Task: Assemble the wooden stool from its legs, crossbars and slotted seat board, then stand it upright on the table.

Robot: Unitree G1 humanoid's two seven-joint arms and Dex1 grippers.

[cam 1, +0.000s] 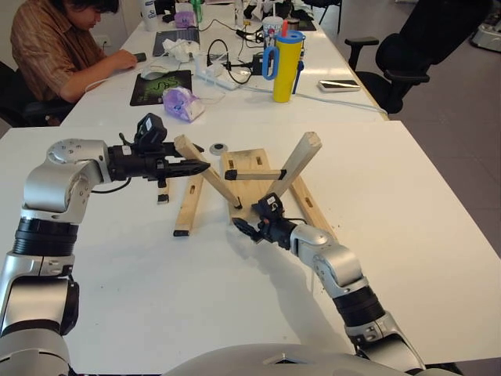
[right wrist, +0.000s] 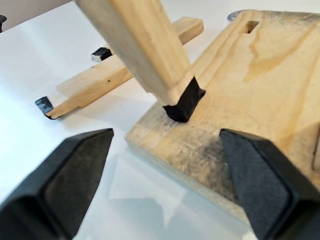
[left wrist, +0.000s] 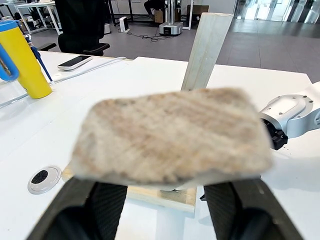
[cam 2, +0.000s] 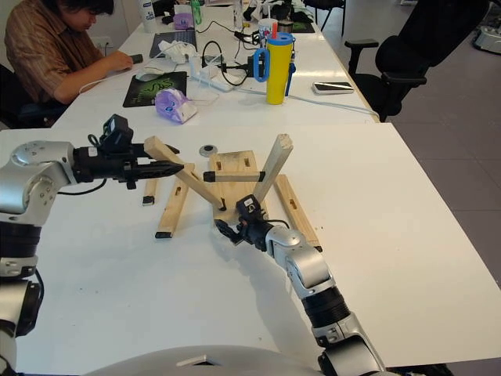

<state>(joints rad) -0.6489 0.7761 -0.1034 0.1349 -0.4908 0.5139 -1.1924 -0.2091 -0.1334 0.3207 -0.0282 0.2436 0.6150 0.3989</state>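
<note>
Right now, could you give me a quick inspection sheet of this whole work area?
Surface: white table.
Job's things: seat board lying flat; two tilted legs over it, a crossbar fixed to the right one only; two loose legs alongside.
Clutter: round grommet behind the board.
Pincers: left pincer shut on one tilted leg's top; right pincer open at the board's near edge.
Cables: tangle on the back table.
Surroundings: seated person, yellow bottle, office chair.
</note>
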